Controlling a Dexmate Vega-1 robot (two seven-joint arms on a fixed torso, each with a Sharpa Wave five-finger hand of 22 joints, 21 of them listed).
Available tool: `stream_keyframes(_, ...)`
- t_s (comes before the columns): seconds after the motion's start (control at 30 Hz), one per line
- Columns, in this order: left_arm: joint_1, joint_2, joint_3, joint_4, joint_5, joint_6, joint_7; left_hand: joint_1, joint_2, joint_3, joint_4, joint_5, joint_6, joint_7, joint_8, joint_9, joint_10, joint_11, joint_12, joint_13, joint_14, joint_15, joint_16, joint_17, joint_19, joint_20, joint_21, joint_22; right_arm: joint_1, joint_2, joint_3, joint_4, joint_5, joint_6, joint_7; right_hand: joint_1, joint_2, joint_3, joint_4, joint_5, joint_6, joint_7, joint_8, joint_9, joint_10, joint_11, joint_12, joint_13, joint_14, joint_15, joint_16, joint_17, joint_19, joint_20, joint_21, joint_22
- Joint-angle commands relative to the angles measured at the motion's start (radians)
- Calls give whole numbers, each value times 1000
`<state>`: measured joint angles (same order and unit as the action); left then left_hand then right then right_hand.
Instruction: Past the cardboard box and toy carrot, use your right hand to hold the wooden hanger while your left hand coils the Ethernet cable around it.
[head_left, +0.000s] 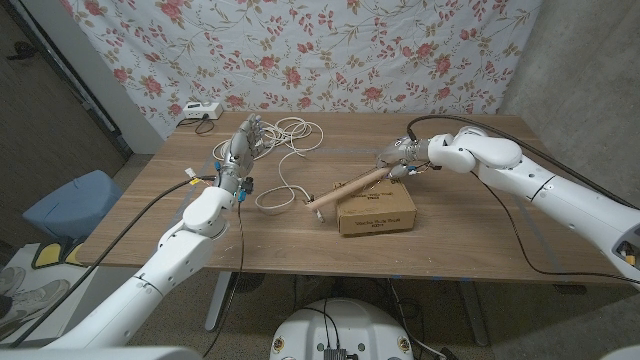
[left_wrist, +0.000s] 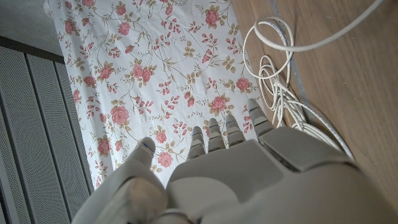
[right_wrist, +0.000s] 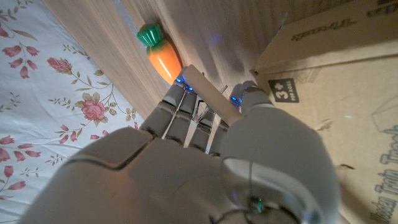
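Over the cardboard box (head_left: 377, 212), pale wooden hanger (head_left: 345, 190), right hand (head_left: 397, 157) gripping it

Orange toy carrot (right_wrist: 164, 60) with green top, white cable (head_left: 288, 160), rose-patterned backdrop (head_left: 330, 50)

Even indoor light, soft shadows; wrist views blur close up, head view sharp.

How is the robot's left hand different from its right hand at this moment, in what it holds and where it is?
The right hand grips the wooden hanger above the cardboard box; the left hand holds nothing, fingers apart. The left hand is beside the loose Ethernet cable; the right hand is near the toy carrot. Only the left hand is off the table.
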<state>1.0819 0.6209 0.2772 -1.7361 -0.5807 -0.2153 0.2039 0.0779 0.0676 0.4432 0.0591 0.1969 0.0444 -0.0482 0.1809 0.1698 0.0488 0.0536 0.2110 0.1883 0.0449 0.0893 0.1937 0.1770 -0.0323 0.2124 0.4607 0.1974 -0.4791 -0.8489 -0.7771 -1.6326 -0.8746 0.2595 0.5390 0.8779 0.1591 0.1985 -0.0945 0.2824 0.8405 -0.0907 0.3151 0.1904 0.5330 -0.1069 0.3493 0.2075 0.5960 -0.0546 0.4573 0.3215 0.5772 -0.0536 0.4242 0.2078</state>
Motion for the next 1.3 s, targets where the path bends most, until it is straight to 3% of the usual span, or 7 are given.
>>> stream_keyframes(0.03, -24, 2, 9, 19, -9, 15, -21, -7, -2, -2, 1, 5, 4, -6, 0, 3, 0, 5, -2, 2, 5, 0, -2, 2, 4, 2, -6, 3, -35, 8, 30, 27, 161, -75, -15, -3, 51, 48, 42, 0, 43, 18, -3, 0, 104, 28, 19, 3, 75, -151, 24, 16, 12, -31, 28, 13)
stream_keyframes(0.37, -32, 10, 12, 18, -7, 22, -26, -7, -1, -1, 0, 5, 4, -8, 1, 3, 1, -1, -2, 2, 6, 0, -2, 2, 5, 2, -7, 3, -78, 5, 103, -5, 304, -193, -106, -13, 44, 122, 139, 1, 82, 28, -2, 19, 255, 43, 65, 48, 239, -146, 113, 108, 13, -46, 95, 39)
stream_keyframes(0.67, -36, 30, 8, 2, 4, 42, -21, -6, 0, 0, -1, 6, 4, -9, 1, 3, 2, 2, -2, 2, 6, -1, -3, 2, 6, 1, -9, 3, -118, -10, 150, -27, 388, -227, -236, -39, 36, 121, 202, 9, 81, 51, 29, 85, 387, 79, 180, 152, 330, -140, 258, 312, 12, -51, 181, 92)
stream_keyframes(0.73, -38, 37, 10, -3, 13, 50, -18, -5, 1, 1, -2, 6, 2, -10, 0, 3, 1, -2, -3, 2, 7, -2, -3, 2, 6, 1, -9, 3, -124, -16, 156, -38, 395, -239, -254, -42, 38, 112, 208, 15, 85, 61, 43, 120, 407, 96, 245, 233, 330, -136, 337, 441, 3, -47, 218, 110)
stream_keyframes(0.97, -40, 69, 12, -29, 41, 90, -5, 4, -1, 4, -10, 6, -8, -15, -3, 3, -4, 0, -5, 2, 3, -6, -5, 1, 3, 2, -13, 2, -125, -42, 160, -98, 406, -313, -231, -35, 41, 133, 231, 37, 83, 68, 93, 246, 388, 48, 531, 653, 302, -149, 578, 897, -14, -41, 365, 164)
stream_keyframes(1.2, -13, 131, -2, -93, 77, 160, 23, 33, -12, 11, -39, 4, -16, -17, 0, 4, -10, -7, -7, 3, 11, -13, -3, 0, -2, 1, -20, 1, -124, -61, 170, -137, 462, -368, -177, -48, 45, 155, 249, 43, 67, 91, 135, 308, 428, 44, 669, 863, 340, -152, 695, 920, 17, -30, 456, 182)
stream_keyframes(1.3, 6, 144, -14, -112, 74, 171, 30, 42, -14, 13, -48, 3, -19, -15, 0, 4, -12, -7, -7, 3, 11, -14, -3, 0, -3, 1, -22, 0, -118, -64, 178, -121, 531, -358, -142, -88, 46, 167, 266, 44, 63, 102, 183, 362, 432, 50, 738, 993, 344, -146, 761, 922, 14, -13, 514, 202)
